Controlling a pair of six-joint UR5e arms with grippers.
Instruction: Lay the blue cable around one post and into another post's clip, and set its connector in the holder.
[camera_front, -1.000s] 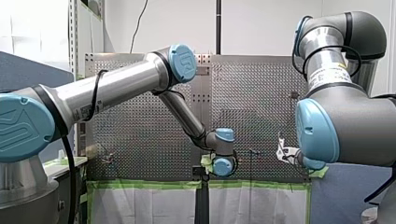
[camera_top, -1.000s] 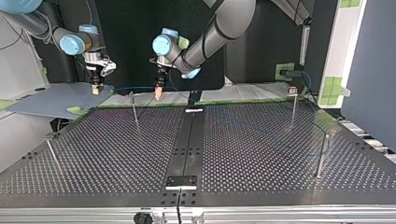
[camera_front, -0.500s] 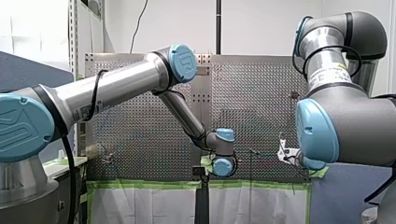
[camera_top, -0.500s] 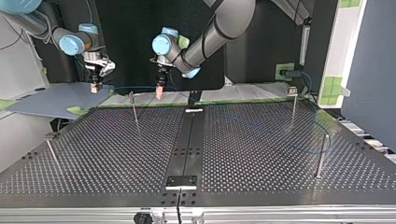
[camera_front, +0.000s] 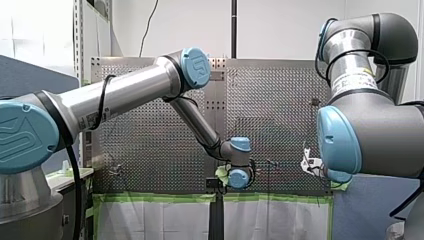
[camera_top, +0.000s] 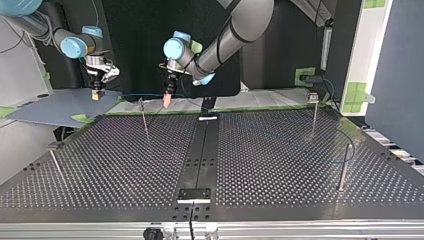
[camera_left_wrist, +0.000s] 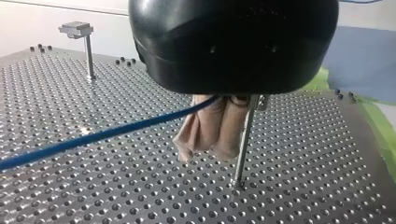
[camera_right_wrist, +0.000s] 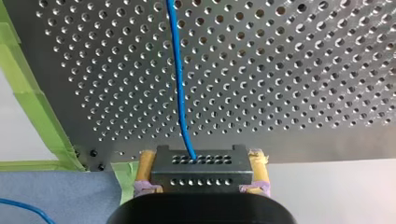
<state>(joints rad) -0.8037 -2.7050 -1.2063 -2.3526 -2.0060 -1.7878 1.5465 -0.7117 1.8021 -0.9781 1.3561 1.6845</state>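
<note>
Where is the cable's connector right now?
The connector is held between the fingers of my right gripper, off the edge of the perforated table, at the top view's left, with the blue cable running ahead from it.

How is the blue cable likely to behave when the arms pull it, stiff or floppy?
The blue cable probably flexes easily: in the top view it curves loosely past a post. Being thin, it might slip through my left gripper. Its connector, clamped in my right gripper, looks rigid.

Four upright posts (camera_top: 144, 117) on the desk (camera_top: 280, 150); one blue cable (camera_left_wrist: 93, 136); one perforated connector block (camera_right_wrist: 201, 170); two grippers, my left gripper (camera_top: 165, 102) and my right gripper (camera_top: 96, 95).
</note>
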